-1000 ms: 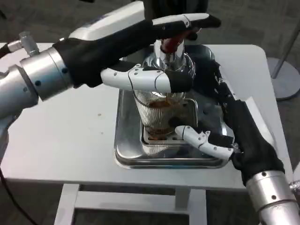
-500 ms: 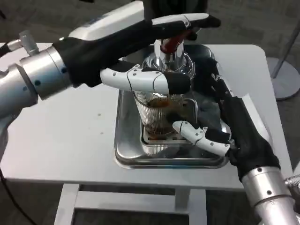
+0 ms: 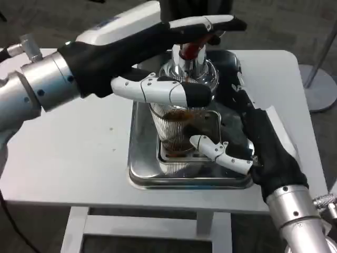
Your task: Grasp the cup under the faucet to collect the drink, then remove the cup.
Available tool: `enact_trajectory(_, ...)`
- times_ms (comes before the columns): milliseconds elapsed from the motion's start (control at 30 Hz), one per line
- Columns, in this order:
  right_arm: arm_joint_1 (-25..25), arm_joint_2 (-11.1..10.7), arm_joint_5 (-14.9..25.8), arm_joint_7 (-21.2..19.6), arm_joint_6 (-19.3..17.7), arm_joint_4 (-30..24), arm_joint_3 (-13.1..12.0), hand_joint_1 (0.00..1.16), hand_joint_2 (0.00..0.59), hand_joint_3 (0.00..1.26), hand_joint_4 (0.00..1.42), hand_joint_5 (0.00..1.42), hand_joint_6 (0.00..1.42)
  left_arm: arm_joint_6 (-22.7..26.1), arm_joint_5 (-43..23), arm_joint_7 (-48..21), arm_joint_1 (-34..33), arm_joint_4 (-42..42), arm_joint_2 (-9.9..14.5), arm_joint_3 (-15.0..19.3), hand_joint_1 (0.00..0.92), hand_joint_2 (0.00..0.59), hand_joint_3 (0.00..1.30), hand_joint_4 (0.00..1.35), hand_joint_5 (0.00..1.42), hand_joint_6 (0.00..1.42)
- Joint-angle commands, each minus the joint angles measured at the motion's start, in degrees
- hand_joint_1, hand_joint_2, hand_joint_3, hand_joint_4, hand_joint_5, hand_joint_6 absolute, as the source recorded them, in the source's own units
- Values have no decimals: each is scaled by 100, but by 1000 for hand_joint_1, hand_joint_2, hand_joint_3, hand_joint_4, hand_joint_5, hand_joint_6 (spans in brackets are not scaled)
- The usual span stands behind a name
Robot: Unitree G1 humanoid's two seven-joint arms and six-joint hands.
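From the head view, my right hand (image 3: 247, 150) is open beside the ribbed cup (image 3: 176, 129), which stands on the steel tray (image 3: 138, 168) under the faucet (image 3: 188, 66). My left hand (image 3: 158, 58) holds the tap lever (image 3: 194, 46). Overfilling, or a tilted pull, could spill drink onto the desk (image 3: 79, 153).

At frame centre, my right hand (image 3: 253, 142) nears the ribbed cup (image 3: 176, 132) under the faucet (image 3: 188, 55); my left hand (image 3: 158, 63) presses its red lever (image 3: 194, 47).

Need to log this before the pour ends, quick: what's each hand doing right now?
Left hand: on the faucet's red handle, fingers over it; a firm grip cannot be told.
Right hand: open beside the ribbed cup, moving in to grasp it.
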Motion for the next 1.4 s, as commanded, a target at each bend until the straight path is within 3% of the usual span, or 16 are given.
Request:
enact_trajectory(33, -60, 66, 60, -58, -115, 73, 30, 773, 233, 15, 86, 133, 283, 161, 356, -377, 360, 324, 227, -224, 0, 36, 141, 84, 174, 260)
enact_trajectory(1167, -470, 133, 113, -206, -230, 604, 147, 771, 234, 52, 105, 156, 283, -175, 320, -410, 240, 816, 277, -225, 0, 35, 141, 84, 169, 260)
enact_trajectory(1400, -646, 162, 120, -240, -259, 803, 128, 771, 234, 62, 109, 165, 283, -108, 66, -422, 167, 1038, 236, -151, 0, 35, 141, 82, 162, 260)
